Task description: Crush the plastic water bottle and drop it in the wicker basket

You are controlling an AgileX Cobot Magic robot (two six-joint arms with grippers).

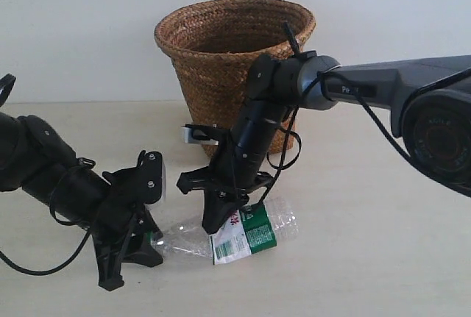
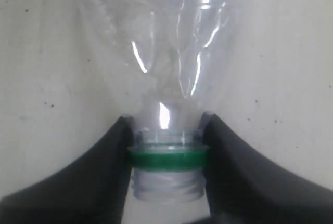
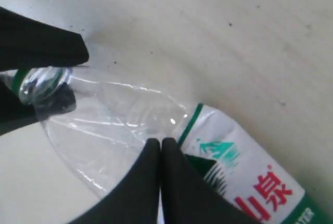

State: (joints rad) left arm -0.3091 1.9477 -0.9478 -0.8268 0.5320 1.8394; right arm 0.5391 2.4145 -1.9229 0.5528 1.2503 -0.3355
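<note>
My left fingers (image 2: 104, 177) clamp the plastic water bottle (image 2: 166, 68) by the neck held between them; my right fingers (image 3: 145, 182), pressed together, are close to its clear wall just beside the label (image 3: 244, 177).

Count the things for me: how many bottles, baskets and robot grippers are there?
plastic water bottle: 1
wicker basket: 1
grippers: 2 (left gripper, right gripper)
Total: 4
</note>
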